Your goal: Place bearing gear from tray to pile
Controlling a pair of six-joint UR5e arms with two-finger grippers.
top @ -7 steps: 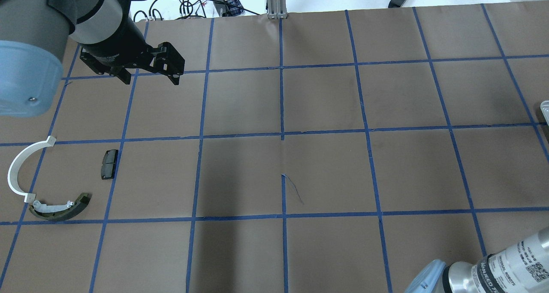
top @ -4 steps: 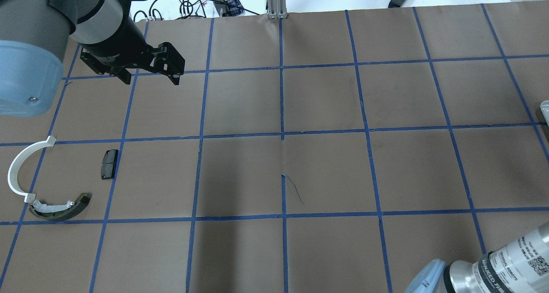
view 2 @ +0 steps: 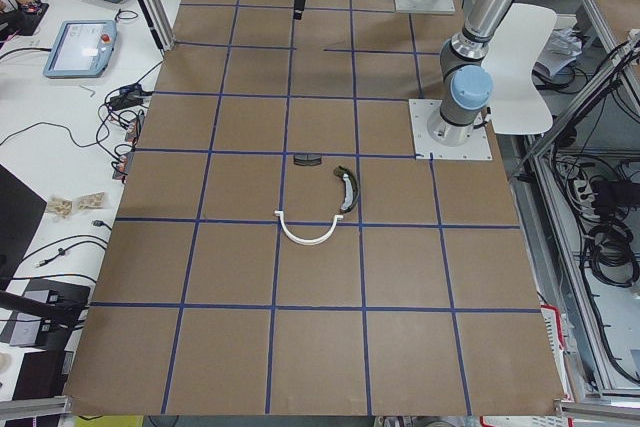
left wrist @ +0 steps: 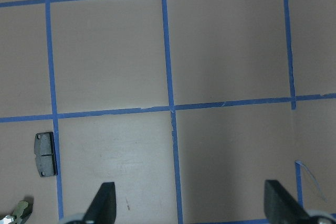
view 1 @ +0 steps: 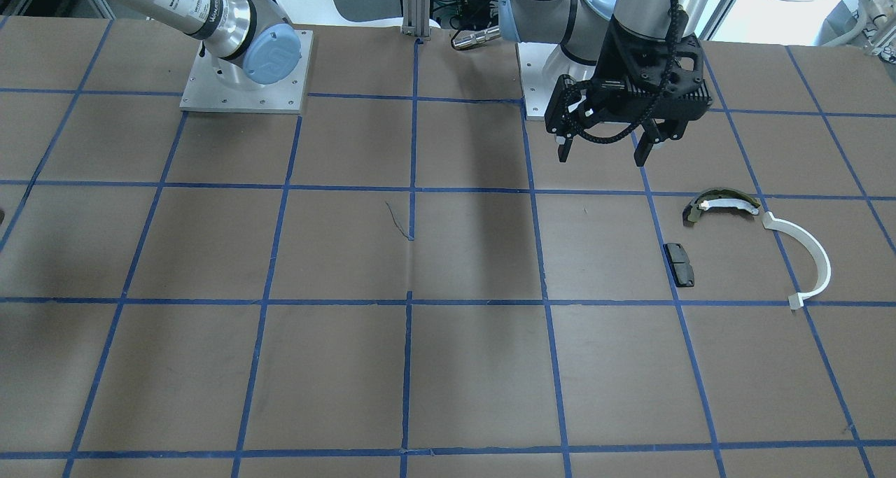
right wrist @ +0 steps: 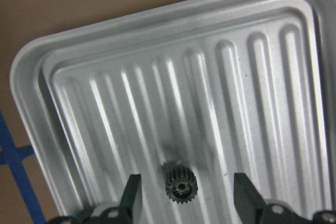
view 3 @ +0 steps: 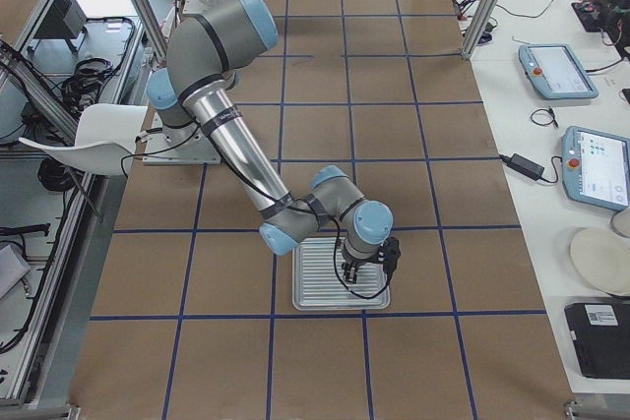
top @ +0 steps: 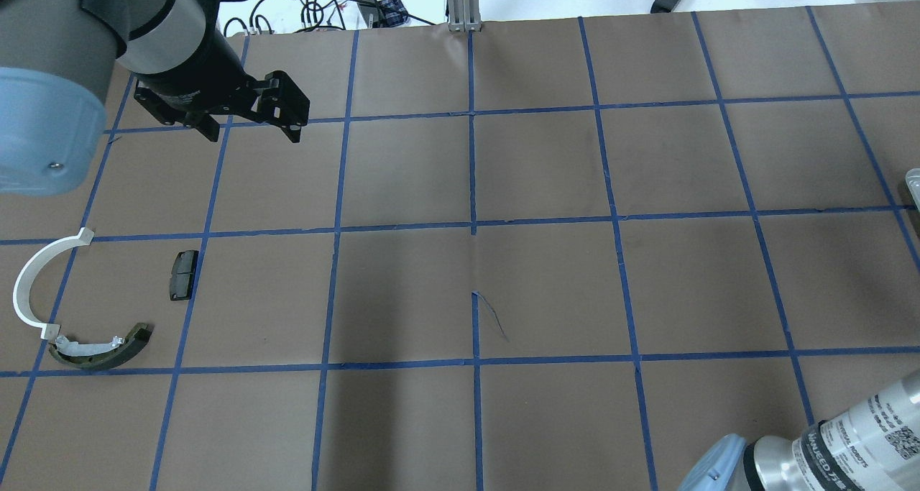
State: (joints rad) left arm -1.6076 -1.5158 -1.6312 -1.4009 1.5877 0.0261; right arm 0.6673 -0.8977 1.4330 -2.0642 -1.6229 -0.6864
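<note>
A small dark bearing gear (right wrist: 179, 187) lies on the ribbed silver tray (right wrist: 105, 103), between the spread fingers of my right gripper (right wrist: 186, 195), which is open over it. In the exterior right view the right gripper (view 3: 368, 265) hangs over the tray (view 3: 315, 294). The pile lies at the table's left: a black rectangular pad (top: 183, 274), an olive-and-white curved shoe (top: 100, 349) and a thin white half-ring arc (top: 36, 279). My left gripper (top: 251, 128) is open and empty, high above the table beyond the pile. The pad (left wrist: 45, 154) shows in the left wrist view.
The brown table (top: 546, 290) carries a blue tape grid. An aluminium post (top: 463, 2) stands at the far edge with cables behind it. The tray's corner (top: 913, 182) shows at the overhead view's right edge. The arm bases (view 1: 245, 72) sit on the robot's side.
The right arm's elbow has shifted slightly at the lower right of the overhead view. The left arm and the pile have not moved.
</note>
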